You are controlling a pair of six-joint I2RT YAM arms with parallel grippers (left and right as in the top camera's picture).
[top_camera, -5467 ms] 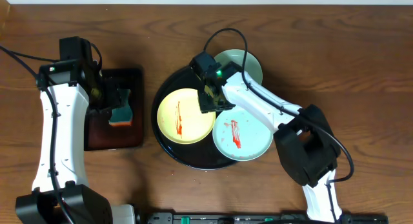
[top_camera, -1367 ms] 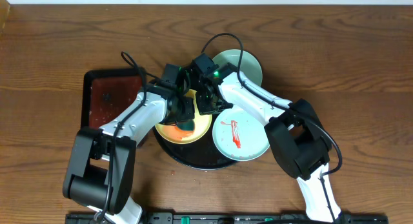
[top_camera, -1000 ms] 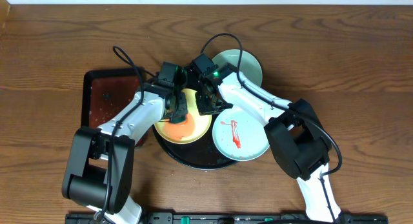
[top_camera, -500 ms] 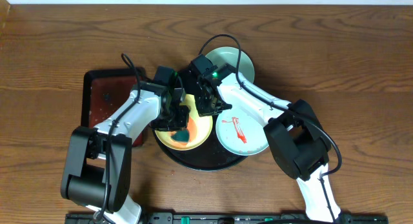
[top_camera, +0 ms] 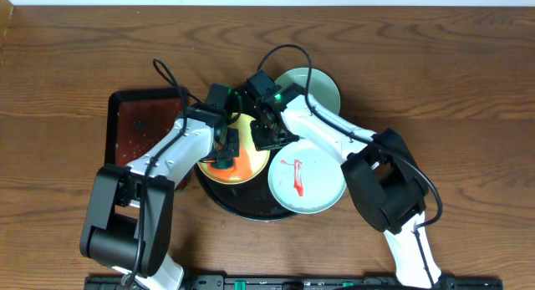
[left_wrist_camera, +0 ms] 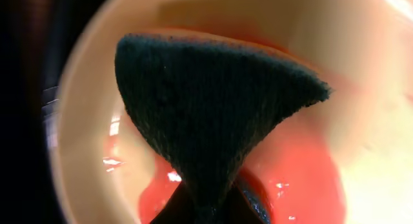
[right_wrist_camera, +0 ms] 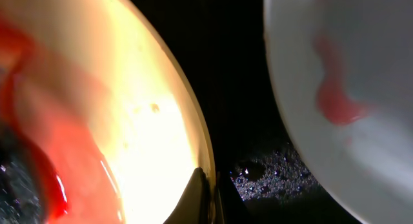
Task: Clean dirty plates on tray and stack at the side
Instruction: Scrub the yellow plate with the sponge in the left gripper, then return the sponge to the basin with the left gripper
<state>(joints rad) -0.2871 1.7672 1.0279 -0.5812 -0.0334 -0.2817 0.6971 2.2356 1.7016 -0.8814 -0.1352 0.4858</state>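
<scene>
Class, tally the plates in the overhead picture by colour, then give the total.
Pale yellow plate: 1
Pale blue-green plates: 2 (streaked plate, back plate)
Total: 3

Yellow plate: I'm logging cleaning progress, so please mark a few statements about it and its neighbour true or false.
1. The left gripper holds a sponge on the yellow plate. True.
2. The yellow plate is wiped clean. False: red sauce is smeared across it.
3. The right gripper pinches the yellow plate's rim. True.
4. The front blue-green plate has no sauce on it. False: a red streak runs across it.
</scene>
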